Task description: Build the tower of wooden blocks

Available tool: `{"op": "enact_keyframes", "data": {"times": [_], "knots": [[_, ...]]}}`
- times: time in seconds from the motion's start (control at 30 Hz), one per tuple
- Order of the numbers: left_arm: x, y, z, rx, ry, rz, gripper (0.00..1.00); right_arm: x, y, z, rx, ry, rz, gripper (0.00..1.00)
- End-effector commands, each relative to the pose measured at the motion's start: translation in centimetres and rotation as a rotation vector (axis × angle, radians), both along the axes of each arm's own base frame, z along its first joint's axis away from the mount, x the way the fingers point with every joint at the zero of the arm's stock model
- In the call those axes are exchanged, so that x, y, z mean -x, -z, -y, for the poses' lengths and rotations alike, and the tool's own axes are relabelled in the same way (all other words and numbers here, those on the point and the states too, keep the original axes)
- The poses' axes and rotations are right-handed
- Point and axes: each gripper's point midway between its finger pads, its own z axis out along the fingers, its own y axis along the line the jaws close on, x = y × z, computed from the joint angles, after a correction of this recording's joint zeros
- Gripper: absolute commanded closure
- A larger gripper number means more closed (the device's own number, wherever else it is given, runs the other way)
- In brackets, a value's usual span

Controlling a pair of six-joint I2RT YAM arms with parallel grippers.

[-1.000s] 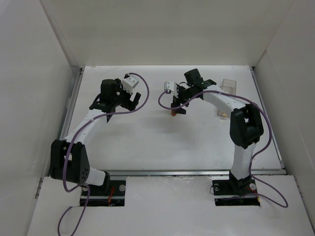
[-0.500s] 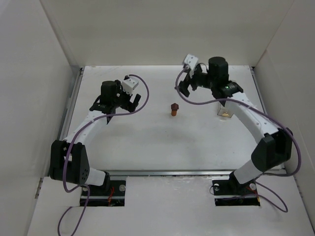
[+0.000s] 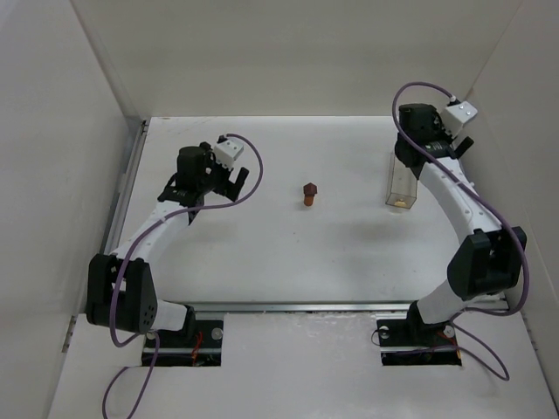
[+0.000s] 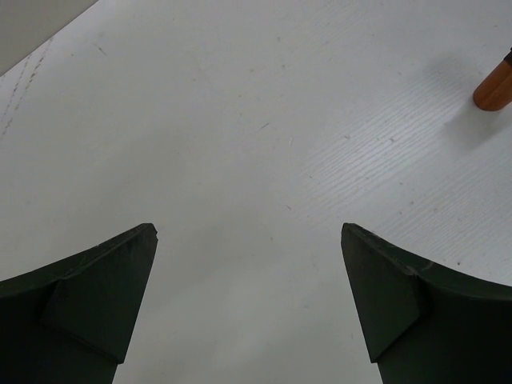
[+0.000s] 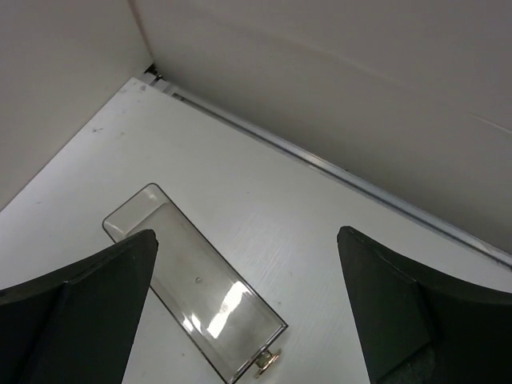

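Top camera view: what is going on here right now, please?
A small wood block tower stands in the middle of the table: a dark brown block sits on an orange-brown cylinder. Nothing is held. The left tool is open, to the tower's left. The right tool is open, raised near the clear plastic container.

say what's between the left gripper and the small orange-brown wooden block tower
Nothing: only bare white table separates the left gripper from the tower, in the top view.

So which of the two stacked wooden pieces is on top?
The dark brown block: it sits on the orange cylinder, which stands upright beneath it.
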Motion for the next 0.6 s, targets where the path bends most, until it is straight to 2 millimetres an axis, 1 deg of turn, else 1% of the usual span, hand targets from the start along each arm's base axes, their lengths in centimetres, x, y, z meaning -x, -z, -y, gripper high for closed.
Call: {"op": "enact_keyframes", "data": {"times": [0.0, 0.03, 0.07, 0.13, 0.17, 0.2, 0.23, 0.3, 0.33, 0.37, 0.43, 0.47, 0.57], "knots": [[-0.1, -2.2, -0.2, 0.031, -0.018, 0.074, 0.00, 2.5, -0.8, 0.9, 0.033, 0.134, 0.035, 0.00], [0.0, -2.0, -0.2, 0.031, -0.018, 0.074, 0.00, 2.3, -0.8, 0.7, 0.018, 0.115, 0.030, 0.00], [0.0, -2.0, -0.2, 0.031, -0.018, 0.074, 0.00, 1.6, -0.2, 0.1, -0.011, 0.078, 0.016, 0.00], [0.0, -1.7, -0.2, 0.031, -0.018, 0.074, 0.00, 1.2, 0.2, -0.5, -0.043, 0.039, 0.008, 0.00], [0.1, -2.1, -0.3, 0.033, -0.018, 0.083, 0.00, 1.1, 0.1, -0.7, -0.059, 0.022, 0.014, 0.00], [0.1, -2.1, -0.3, 0.033, -0.018, 0.083, 0.00, 0.8, 0.4, -1.2, -0.081, -0.005, 0.009, 0.00], [0.1, -2.1, -0.3, 0.033, -0.018, 0.083, 0.00, 0.8, 0.5, -1.3, -0.087, -0.012, 0.007, 0.00], [0.1, -2.1, -0.3, 0.033, -0.018, 0.083, 0.00, 0.6, -0.1, -1.5, -0.095, -0.020, 0.016, 0.00], [0.1, -2.1, -0.3, 0.033, -0.018, 0.083, 0.00, 0.5, 0.0, -1.5, -0.094, -0.020, 0.007, 0.00], [0.1, -2.1, -0.3, 0.033, -0.018, 0.083, 0.00, 0.6, -0.4, -1.5, -0.093, -0.020, 0.004, 0.00], [0.2, -2.1, 0.1, 0.041, -0.013, 0.079, 0.00, 0.5, -0.2, -1.4, -0.087, -0.008, -0.011, 0.00], [0.2, -2.1, 0.1, 0.041, -0.013, 0.079, 0.00, 0.6, -0.5, -1.6, -0.079, -0.008, -0.011, 0.00], [0.2, -2.7, 0.3, 0.049, -0.005, 0.096, 0.00, 0.8, -0.5, -1.5, -0.076, 0.002, -0.011, 0.00]]}}
